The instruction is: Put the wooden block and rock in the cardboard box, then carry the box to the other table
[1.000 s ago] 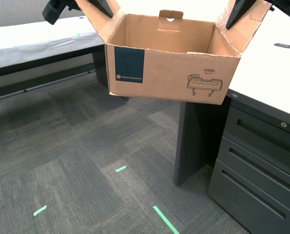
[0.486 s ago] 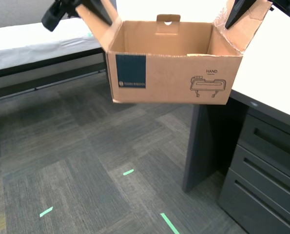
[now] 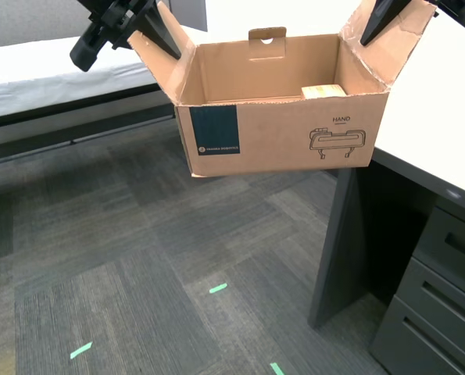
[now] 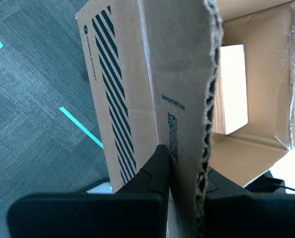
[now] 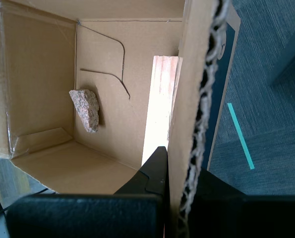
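Observation:
The cardboard box hangs in the air above the carpet, held by its two side flaps. My first gripper is shut on the flap at the exterior view's right. My second gripper is shut on the flap at the exterior view's left. Inside the box, the rock lies on the bottom. The wooden block rests against the wall under my first gripper. The flap hides the rock in the second wrist view. The box's striped side faces that camera.
The other table, white-topped, stretches along the exterior view's left, behind the box. The white table with dark drawers stands at the exterior view's right. Grey carpet with green tape marks lies below.
The camera has moved: the white table and its drawers slide toward the exterior view's right. The box stays held by both flaps and tips slightly, so the wooden block now shows over its front wall.

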